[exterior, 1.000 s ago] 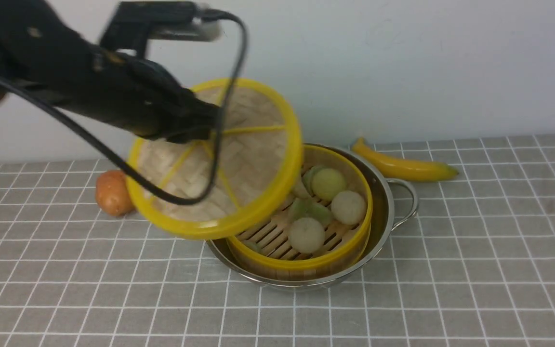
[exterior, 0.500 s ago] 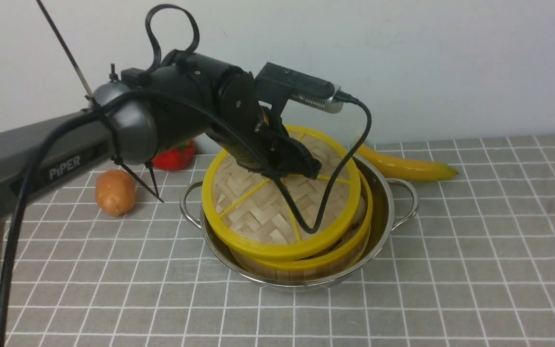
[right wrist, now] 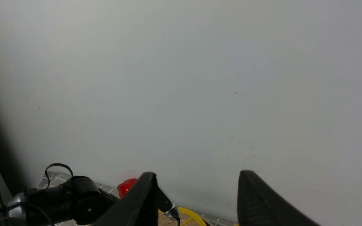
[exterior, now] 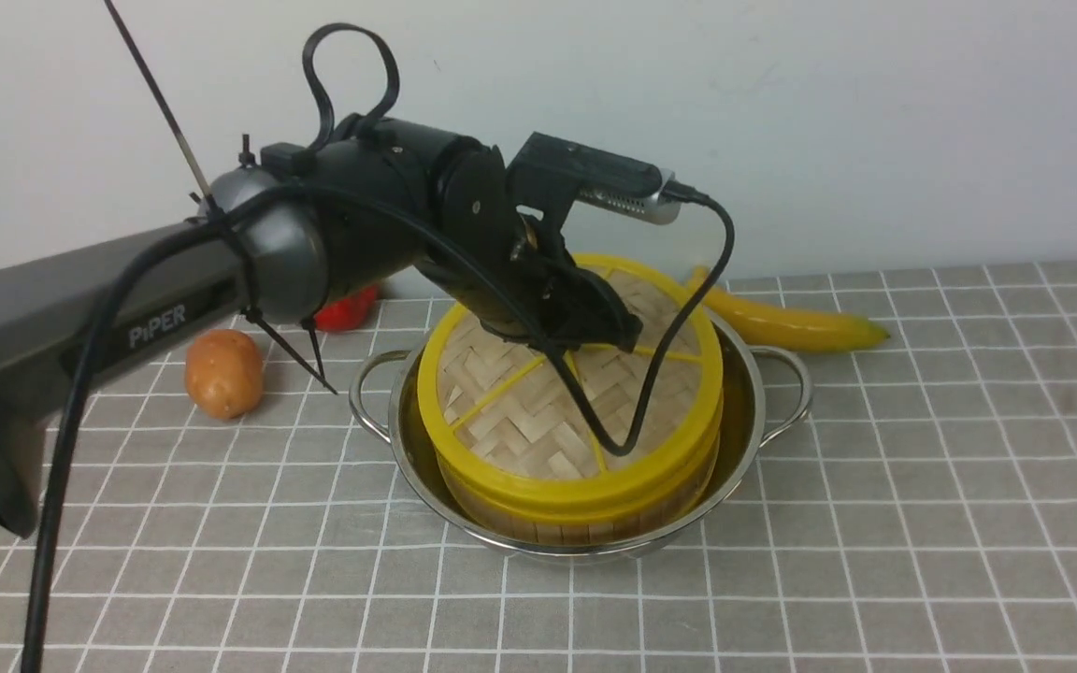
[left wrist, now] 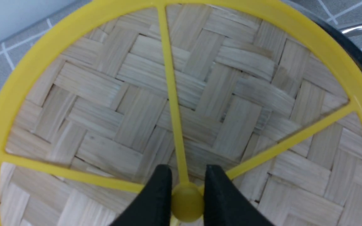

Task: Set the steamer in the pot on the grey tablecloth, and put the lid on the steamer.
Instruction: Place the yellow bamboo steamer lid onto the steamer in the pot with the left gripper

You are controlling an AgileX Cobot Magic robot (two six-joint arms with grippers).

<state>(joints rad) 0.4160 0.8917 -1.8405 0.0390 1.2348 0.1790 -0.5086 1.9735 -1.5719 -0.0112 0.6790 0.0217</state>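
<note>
Parted fingers (right wrist: pixel 143 201), white wall (right wrist: pixel 181 78), black left arm (right wrist: pixel 74 204)

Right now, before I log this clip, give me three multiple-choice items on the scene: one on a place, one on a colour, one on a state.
1. Where is the lid?
A. on the steamer inside the pot
B. lying beside the pot
C. held high in the air

2. What colour is the lid's rim?
A. red
B. yellow
C. green

3. How is the left gripper?
A. open, clear of the lid
B. shut on the lid's centre knob
C. out of view

Answers:
1 A: in the front view its rim lies on the steamer's rim.
2 B: a yellow ring runs round the woven bamboo.
3 B: the left wrist view shows both fingers pressed against the knob.
</note>
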